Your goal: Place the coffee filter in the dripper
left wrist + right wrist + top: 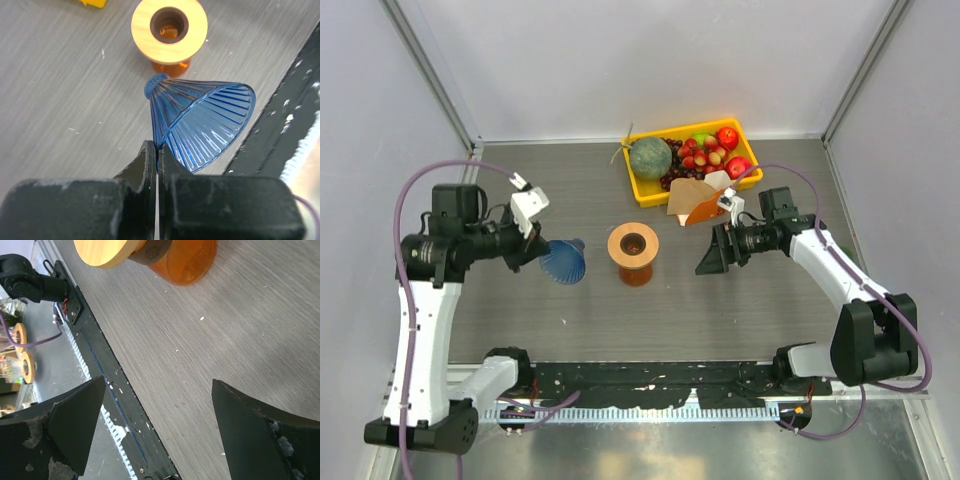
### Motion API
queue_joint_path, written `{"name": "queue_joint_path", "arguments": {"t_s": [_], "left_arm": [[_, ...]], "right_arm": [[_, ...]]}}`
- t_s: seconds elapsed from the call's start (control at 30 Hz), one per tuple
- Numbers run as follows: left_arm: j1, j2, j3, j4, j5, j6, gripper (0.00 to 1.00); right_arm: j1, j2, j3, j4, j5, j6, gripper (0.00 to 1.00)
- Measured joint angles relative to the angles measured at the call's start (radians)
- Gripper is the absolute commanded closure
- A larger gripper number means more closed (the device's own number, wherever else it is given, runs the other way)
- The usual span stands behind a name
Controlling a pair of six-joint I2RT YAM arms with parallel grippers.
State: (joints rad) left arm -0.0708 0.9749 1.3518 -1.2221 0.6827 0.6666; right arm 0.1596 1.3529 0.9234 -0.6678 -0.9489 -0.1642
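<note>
The dripper (565, 262), a dark blue ribbed cone, is held tilted above the table, left of the middle of the table. My left gripper (538, 252) is shut on its rim. In the left wrist view the dripper (200, 120) has its mouth turned to the lower right, with the rim pinched by the left gripper (158, 150). The coffee filter (682, 193) shows as tan paper sticking out of an orange-and-white carton (708, 207). My right gripper (712, 256) hangs open in front of the carton, holding nothing. The right wrist view shows bare table inside the right gripper (160, 405).
An orange-brown ring stand (633, 246) rises at the table's centre, between the two grippers; it is also in view as the stand (169, 30) and the stand (150, 252). A yellow tray (642, 190) of fruit sits at the back right. The black rail (650, 385) runs along the near edge.
</note>
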Motion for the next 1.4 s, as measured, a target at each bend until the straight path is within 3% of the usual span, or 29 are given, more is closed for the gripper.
{"name": "queue_joint_path", "arguments": {"t_s": [0.17,0.33,0.5,0.67,0.9,1.4], "left_arm": [[-0.004,0.126,0.124,-0.064,0.023,-0.28,1.0],[-0.039,0.22,0.133,-0.014,0.007,-0.587,1.0],[-0.137,0.228,0.149,0.063,-0.055,-0.811,1.0],[-0.214,0.228,0.154,0.136,-0.156,-0.995,1.0],[-0.276,0.234,0.15,0.192,-0.248,-1.139,1.0],[-0.315,0.251,0.144,0.239,-0.254,-1.217,1.0]], "right_arm": [[0.0,-0.094,0.036,0.0,0.069,0.009,0.07],[0.023,-0.205,0.138,0.044,0.171,0.018,0.1],[0.179,-0.278,0.274,0.112,0.322,0.026,0.16],[0.32,-0.251,0.413,0.169,0.444,0.089,0.18],[0.465,-0.117,0.602,0.165,0.565,0.166,0.21],[0.676,0.035,0.703,0.103,0.834,0.111,0.39]]}}
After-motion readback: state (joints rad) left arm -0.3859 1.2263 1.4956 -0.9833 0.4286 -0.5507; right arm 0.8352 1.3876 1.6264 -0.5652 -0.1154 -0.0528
